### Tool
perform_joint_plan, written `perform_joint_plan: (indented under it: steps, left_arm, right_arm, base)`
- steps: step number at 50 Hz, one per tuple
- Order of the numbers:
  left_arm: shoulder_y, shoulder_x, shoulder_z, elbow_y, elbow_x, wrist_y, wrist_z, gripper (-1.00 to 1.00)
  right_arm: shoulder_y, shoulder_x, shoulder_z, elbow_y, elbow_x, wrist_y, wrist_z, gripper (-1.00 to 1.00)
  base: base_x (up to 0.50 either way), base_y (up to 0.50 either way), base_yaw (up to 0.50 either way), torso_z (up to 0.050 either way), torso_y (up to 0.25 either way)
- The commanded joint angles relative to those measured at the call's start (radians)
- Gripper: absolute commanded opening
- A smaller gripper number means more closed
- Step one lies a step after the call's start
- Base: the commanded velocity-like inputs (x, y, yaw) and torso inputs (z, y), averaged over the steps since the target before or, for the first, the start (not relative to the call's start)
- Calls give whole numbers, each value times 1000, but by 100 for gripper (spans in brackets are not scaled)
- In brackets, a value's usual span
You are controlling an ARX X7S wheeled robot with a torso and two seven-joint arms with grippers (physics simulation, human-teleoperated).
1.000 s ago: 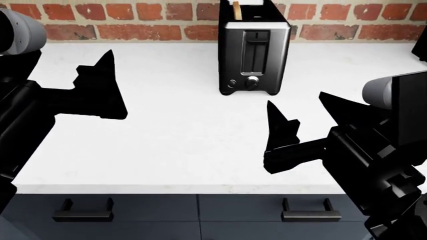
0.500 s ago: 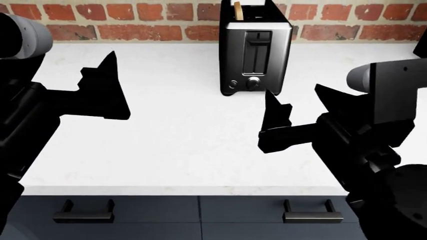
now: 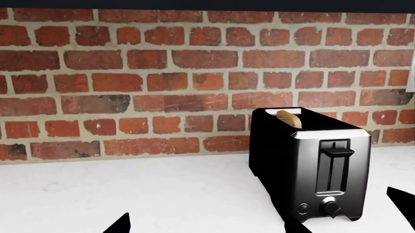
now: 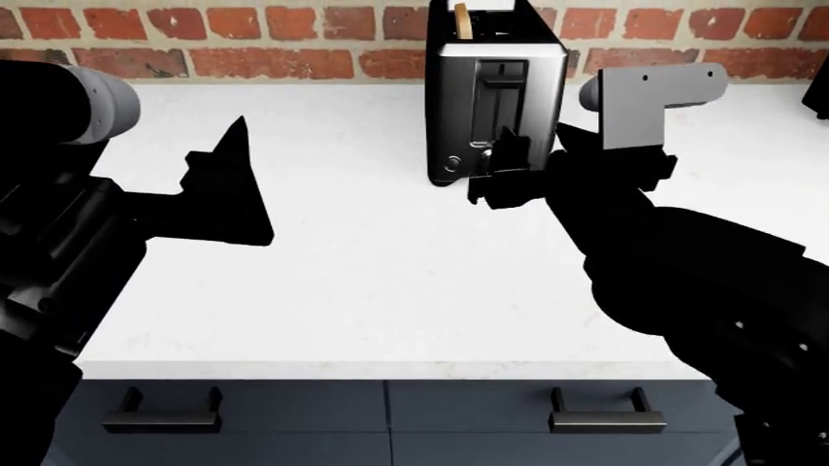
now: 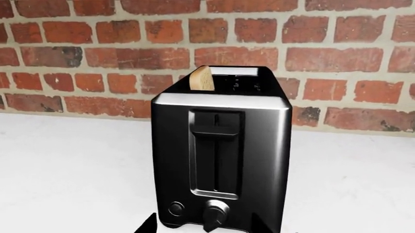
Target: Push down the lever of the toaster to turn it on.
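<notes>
Toaster [image 4: 495,92] stands at the counter's [image 4: 349,282] rear edge, lever [image 4: 503,70] up. Right hand [image 4: 508,175] open, just before its front; left hand [image 4: 220,189] open, well apart.

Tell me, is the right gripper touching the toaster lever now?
Apart. In the right wrist view the lever sits at the slot's top on the toaster, and the right gripper tips show only near its base.

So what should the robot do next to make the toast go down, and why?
Probably lift the right tool up to the lever, then press down. The lever sits at the top of the toaster slot, and the tool is low, near the knob.
</notes>
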Motion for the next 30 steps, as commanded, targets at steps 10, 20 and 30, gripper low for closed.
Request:
perform_joint_plan:
  steps: [10, 20, 30]
  left_arm:
    - [-10, 13, 9, -7, 3, -5, -6, 100]
    - [-1, -2, 0, 4, -7, 2, -4, 100]
    - [52, 4, 3, 0, 55, 13, 23, 100]
  right_arm:
    - [104, -56, -54, 164, -138, -46, -100, -100]
    - [147, -80, -53, 185, -137, -43, -97, -100]
    - [220, -154, -91, 439, -242, -156, -204, -100]
  base:
    - [0, 0, 0, 0, 0]
    - [0, 0, 0, 0, 0]
    - [0, 0, 0, 0, 0]
